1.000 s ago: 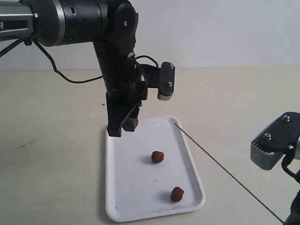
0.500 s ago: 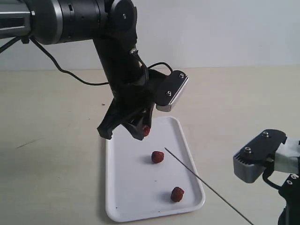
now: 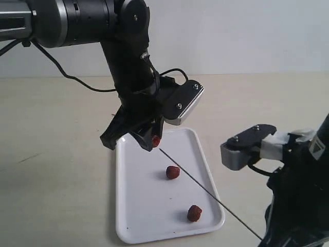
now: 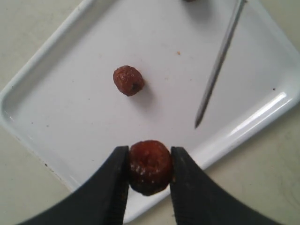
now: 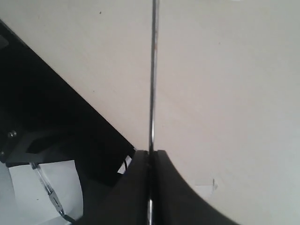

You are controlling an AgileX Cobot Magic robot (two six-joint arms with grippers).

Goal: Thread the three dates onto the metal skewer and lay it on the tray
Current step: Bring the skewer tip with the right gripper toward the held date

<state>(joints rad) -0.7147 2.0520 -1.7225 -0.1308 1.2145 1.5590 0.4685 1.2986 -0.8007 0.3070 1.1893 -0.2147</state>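
Counter (image 3: 56,175): pale, matte.
Tray (image 3: 139,206): glossy white plastic, low rim, below the left fingers (image 4: 110,187).
Skewer (image 4: 218,65): thin grey metal rod clamped in the right fingers (image 5: 136,187), tip just short of the left fingers.
Held date (image 4: 149,166): wrinkled, russet, pinched between the left fingers.
Loose dates (image 3: 173,172): two, on the tray.
Risk: an off-centre thrust would likely glance off the rounded skin or pop the fruit free.

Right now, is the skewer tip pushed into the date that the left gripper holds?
No: the left wrist view shows the metal skewer ending bare over the tray, apart from the date in the left gripper.
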